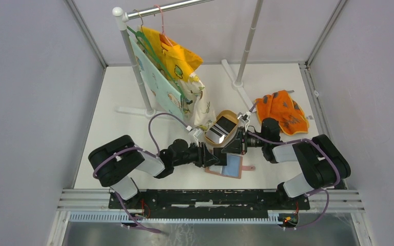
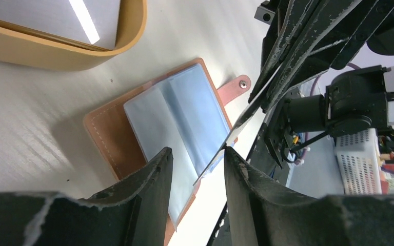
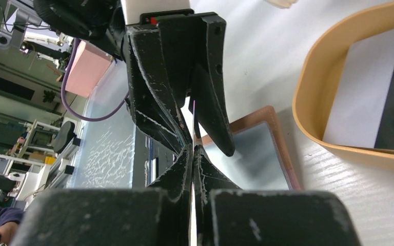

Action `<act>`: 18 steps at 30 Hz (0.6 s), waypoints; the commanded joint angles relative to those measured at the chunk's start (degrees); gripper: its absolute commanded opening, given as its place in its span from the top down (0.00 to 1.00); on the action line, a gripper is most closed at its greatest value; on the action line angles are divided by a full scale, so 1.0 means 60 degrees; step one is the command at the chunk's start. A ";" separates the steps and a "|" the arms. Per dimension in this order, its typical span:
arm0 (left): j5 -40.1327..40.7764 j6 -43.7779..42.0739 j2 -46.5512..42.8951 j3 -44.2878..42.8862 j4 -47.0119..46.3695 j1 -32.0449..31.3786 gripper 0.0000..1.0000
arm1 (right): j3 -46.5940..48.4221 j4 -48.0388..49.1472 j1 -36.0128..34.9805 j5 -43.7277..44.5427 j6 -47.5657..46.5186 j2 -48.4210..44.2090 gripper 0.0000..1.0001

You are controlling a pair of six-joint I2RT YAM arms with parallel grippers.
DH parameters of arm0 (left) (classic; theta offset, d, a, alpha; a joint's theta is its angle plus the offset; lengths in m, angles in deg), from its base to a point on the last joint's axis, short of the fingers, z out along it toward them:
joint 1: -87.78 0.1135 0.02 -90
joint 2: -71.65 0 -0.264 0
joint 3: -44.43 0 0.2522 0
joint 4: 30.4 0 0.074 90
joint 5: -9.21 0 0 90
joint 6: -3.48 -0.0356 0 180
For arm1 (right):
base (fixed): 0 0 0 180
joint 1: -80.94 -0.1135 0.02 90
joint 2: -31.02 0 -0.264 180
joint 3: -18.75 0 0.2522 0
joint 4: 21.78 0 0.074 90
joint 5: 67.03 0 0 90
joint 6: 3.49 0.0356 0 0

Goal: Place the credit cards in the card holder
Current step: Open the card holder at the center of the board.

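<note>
Left wrist view: the right gripper (image 2: 263, 95) is poising a credit card (image 2: 236, 130) edge-on over the card holder (image 2: 149, 128).
The card holder is lying open, pockets up. The card's low corner is hanging over the holder's half away from the strap, so it may be missing a pocket mouth and skidding across the sleeve, or shoving the unpinned holder aside. The right jaws are pinching shut on the card. The left gripper (image 2: 198, 154) is standing partway open around that corner, gripping nothing. Remaining cards (image 2: 56, 20) are waiting in the dish (image 2: 82, 56) beyond the holder.
</note>
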 commanded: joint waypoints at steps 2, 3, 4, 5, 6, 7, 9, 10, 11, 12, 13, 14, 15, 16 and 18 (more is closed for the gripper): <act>-0.1119 0.0128 0.0414 -0.0102 -0.1410 0.0392 0.53 | 0.0218 0.0389 -0.0211 -0.0495 -0.0356 -0.0086 1.00; -0.1203 0.0137 0.0472 -0.0111 -0.1519 0.0427 0.54 | 0.0338 -0.0263 -0.0231 -0.0476 -0.0860 -0.0102 1.00; -0.1297 0.0151 0.0523 -0.0134 -0.1594 0.0468 0.55 | 0.0499 -0.1025 -0.0262 -0.0442 -0.1449 -0.0108 1.00; -0.1374 0.0153 0.0588 -0.0181 -0.1619 0.0486 0.58 | 0.0641 -0.1697 -0.0277 -0.0366 -0.1962 -0.0096 1.00; -0.1433 0.0153 0.0644 -0.0246 -0.1642 0.0501 0.61 | 0.0793 -0.2385 -0.0343 -0.0298 -0.2504 -0.0083 1.00; -0.1488 0.0153 0.0702 -0.0275 -0.1672 0.0503 0.64 | 0.0909 -0.2874 -0.0394 -0.0267 -0.2877 -0.0057 1.00; -0.1596 0.0153 0.0825 -0.0342 -0.1738 0.0503 0.70 | 0.1001 -0.3157 -0.0467 -0.0247 -0.3117 -0.0013 1.00; -0.1627 0.0164 0.0858 -0.0350 -0.1772 0.0503 0.73 | 0.1031 -0.3227 -0.0486 -0.0255 -0.3189 -0.0018 1.00; -0.1634 0.0167 0.0879 -0.0338 -0.1800 0.0516 0.75 | 0.1061 -0.3303 -0.0477 -0.0252 -0.3267 -0.0031 1.00; -0.1648 0.0168 0.0879 -0.0314 -0.1824 0.0525 0.75 | 0.1088 -0.3476 -0.0490 -0.0224 -0.3417 -0.0040 1.00; -0.1672 0.0155 0.0867 -0.0288 -0.1860 0.0519 0.75 | 0.1132 -0.3651 -0.0480 -0.0199 -0.3573 -0.0035 1.00; -0.1682 0.0142 0.0851 -0.0270 -0.1890 0.0520 0.75 | 0.1174 -0.3858 -0.0485 -0.0167 -0.3746 -0.0013 1.00; -0.1724 0.0132 0.0840 -0.0262 -0.1901 0.0531 0.75 | 0.1217 -0.4058 -0.0495 -0.0164 -0.3924 0.0008 1.00; -0.1758 0.0105 0.0824 -0.0253 -0.1902 0.0540 0.76 | 0.1271 -0.4246 -0.0512 -0.0135 -0.4085 0.0043 1.00; -0.1839 0.0068 0.0869 -0.0303 -0.1862 0.0568 0.79 | 0.1417 -0.4699 -0.0534 -0.0097 -0.4494 0.0107 1.00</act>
